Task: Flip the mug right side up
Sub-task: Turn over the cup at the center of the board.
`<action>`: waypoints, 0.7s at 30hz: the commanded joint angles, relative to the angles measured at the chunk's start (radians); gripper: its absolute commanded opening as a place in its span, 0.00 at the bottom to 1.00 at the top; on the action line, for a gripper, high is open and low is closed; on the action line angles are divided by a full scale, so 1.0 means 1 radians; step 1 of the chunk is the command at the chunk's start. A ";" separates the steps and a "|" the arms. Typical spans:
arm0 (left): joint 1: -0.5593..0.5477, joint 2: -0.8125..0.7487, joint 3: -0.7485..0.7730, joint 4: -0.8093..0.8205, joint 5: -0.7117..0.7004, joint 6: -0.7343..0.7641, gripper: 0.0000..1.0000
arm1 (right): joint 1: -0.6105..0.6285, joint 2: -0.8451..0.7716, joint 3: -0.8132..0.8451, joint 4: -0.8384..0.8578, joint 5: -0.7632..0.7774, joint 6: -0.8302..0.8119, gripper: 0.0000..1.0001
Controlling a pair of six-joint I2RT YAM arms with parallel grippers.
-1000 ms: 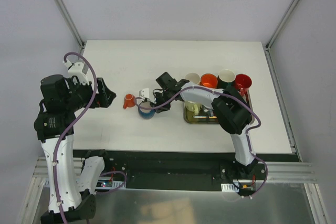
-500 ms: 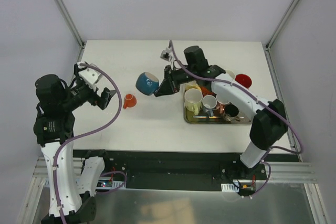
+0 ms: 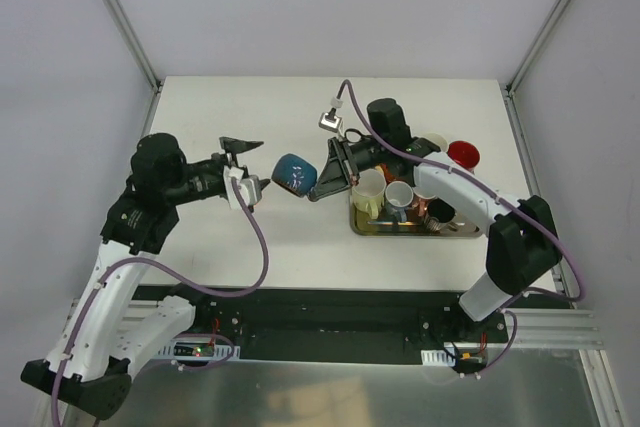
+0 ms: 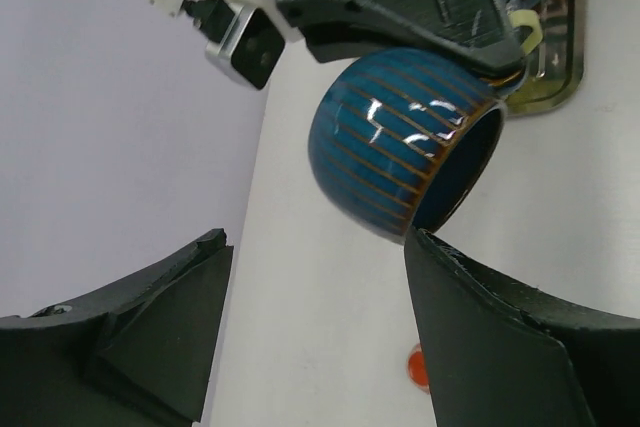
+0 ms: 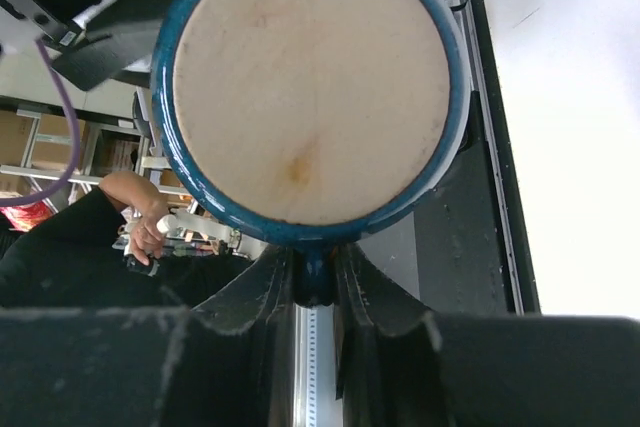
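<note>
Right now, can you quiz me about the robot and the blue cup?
1. True or false: the blue mug sits inside the tray.
2. Which gripper pinches the mug's handle? A: the left gripper. B: the right gripper. C: neither.
3. Fill the gap: the left gripper's jaws are ____.

Key: 1 false, the mug is held on its side, left of the tray; 2 B; 3 open.
</note>
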 commanded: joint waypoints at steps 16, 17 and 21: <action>-0.351 0.006 -0.267 0.511 -0.300 0.285 0.49 | -0.049 -0.116 -0.053 0.086 -0.089 0.094 0.00; -0.366 0.015 -0.266 0.522 -0.323 0.276 0.45 | -0.050 -0.115 -0.062 0.083 -0.092 0.095 0.00; -0.409 0.045 -0.256 0.562 -0.400 0.258 0.19 | -0.052 -0.111 -0.085 0.073 -0.084 0.097 0.00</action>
